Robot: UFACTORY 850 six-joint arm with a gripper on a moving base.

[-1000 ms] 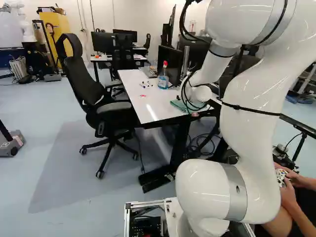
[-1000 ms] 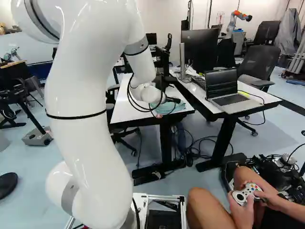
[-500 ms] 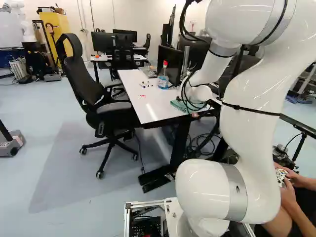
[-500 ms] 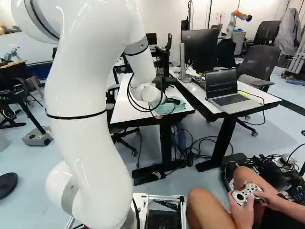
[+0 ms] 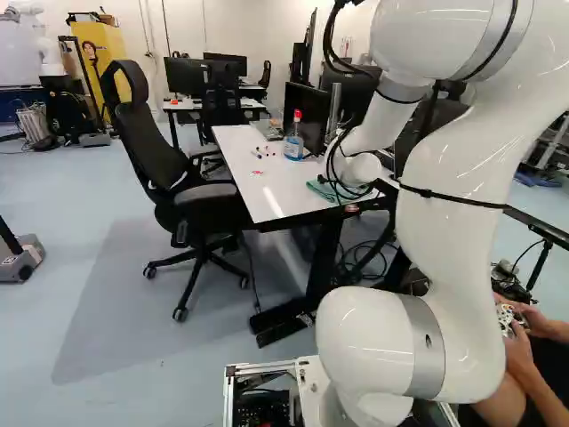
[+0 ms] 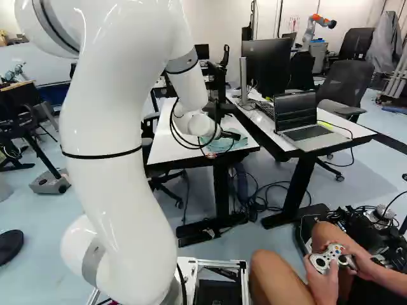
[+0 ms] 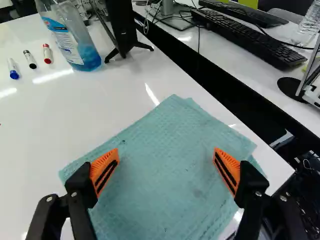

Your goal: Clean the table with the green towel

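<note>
Pale blue floor [image 5: 107,311] spreads under two white tables, the nearer table [image 5: 233,149] and, across a narrow gap, a second table [image 6: 259,122] with a laptop [image 6: 296,117]. Over the nearer tabletop's near edge reaches the white arm [image 5: 453,213], and a black chair [image 5: 147,138] stands along one long side. By the near corner next to the gap, the green towel [image 7: 167,165] lies flat. Above it I see the gripper [image 6: 234,135], fingers spread wide. Farther along stand a bottle [image 7: 72,42] of blue liquid and, beside it, three markers [image 7: 30,59] lying down.
</note>
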